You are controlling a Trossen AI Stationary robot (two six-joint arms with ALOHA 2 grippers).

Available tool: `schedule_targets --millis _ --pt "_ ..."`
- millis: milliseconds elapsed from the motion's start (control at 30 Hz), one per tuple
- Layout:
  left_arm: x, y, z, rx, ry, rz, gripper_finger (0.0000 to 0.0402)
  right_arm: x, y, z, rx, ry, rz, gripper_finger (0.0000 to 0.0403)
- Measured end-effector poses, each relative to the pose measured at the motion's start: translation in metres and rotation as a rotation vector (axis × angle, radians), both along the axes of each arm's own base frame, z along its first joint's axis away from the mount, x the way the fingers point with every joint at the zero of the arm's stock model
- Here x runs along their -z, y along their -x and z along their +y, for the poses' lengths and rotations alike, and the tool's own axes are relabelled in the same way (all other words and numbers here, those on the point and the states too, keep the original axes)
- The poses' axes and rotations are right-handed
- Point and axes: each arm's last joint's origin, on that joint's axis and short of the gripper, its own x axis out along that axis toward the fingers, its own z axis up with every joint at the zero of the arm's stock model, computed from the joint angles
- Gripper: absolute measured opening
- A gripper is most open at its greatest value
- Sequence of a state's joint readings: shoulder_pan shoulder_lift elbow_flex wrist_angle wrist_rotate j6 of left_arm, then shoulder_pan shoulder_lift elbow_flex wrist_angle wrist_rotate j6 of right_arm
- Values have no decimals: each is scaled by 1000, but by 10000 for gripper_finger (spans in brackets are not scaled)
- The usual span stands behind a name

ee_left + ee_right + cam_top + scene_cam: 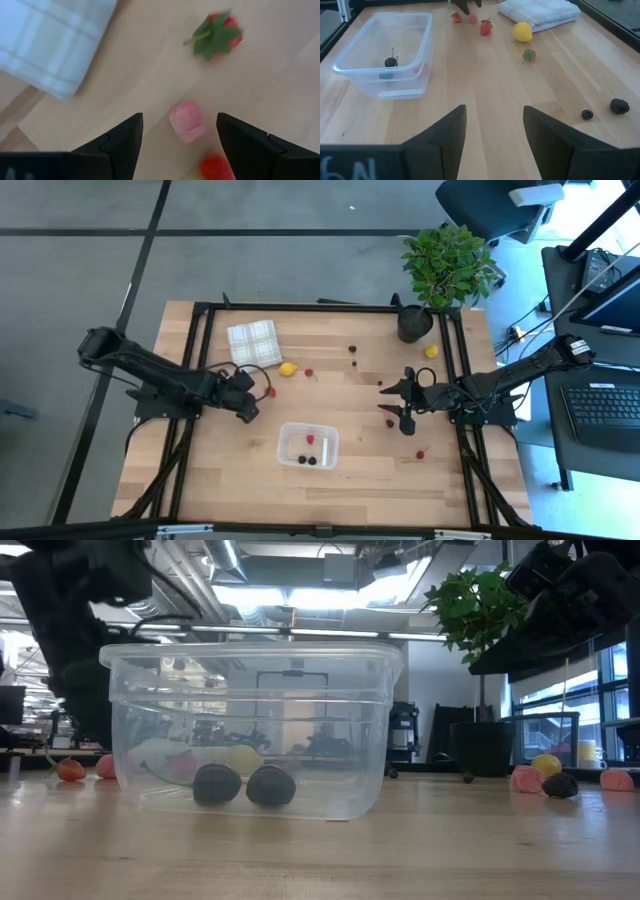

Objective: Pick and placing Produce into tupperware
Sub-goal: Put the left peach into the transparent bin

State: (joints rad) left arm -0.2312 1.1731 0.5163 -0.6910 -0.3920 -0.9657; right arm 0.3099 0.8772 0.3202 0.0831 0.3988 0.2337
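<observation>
1. The tupperware (308,445) sits on the surface (340,380) near its front edge, holding dark berries (245,785).
2. A pink piece (187,121) lies between my left fingers (117,142), which are spread, empty, just beside the checked cloth (254,343).
3. My right fingers (555,137) are spread, empty, over bare wood.

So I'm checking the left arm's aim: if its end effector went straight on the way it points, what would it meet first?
Probably the pink piece, lying on the table between the open fingers of the left end effector; depth is unclear. A red piece sits beside it.
</observation>
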Motion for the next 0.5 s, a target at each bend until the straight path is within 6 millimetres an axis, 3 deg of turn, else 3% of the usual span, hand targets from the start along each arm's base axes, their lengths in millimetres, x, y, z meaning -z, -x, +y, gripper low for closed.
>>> schedule_targets --millis 300,500 --pt "22 -12 1 -14 -14 82 245 0 0 0 0 -1 -3 198" --pt "26 -18 4 -5 -13 86 245 0 0 0 0 -1 -3 198"
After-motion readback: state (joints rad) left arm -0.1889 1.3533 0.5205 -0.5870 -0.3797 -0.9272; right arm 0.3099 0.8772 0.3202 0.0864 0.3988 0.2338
